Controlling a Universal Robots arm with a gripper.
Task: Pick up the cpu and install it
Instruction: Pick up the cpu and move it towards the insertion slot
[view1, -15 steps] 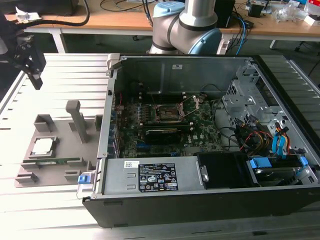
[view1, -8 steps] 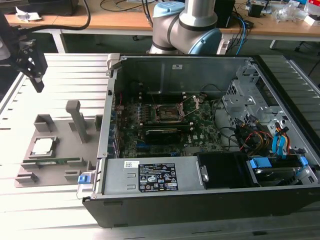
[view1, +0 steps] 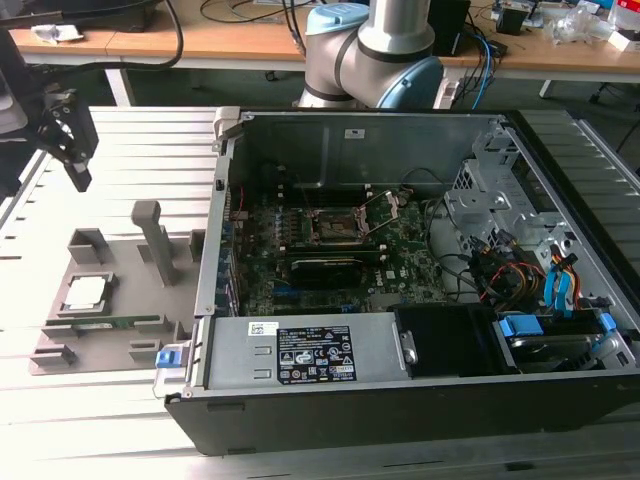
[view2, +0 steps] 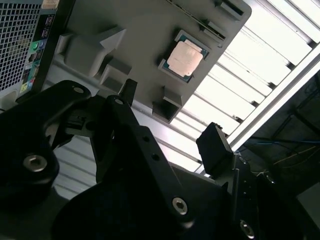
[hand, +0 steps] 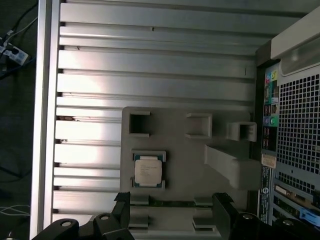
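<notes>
The gripper (view1: 70, 150) hangs in the air above the grey holder plate (view1: 130, 275), not touching it, and its two fingers (hand: 223, 212) stand wide apart with nothing between them. The cpu (view1: 85, 292) lies flat in its framed seat near the plate's edge on the exterior view's left, silver top up, well apart from the open computer case (view1: 400, 125) where the black socket (view1: 338, 225) sits on the board
</notes>
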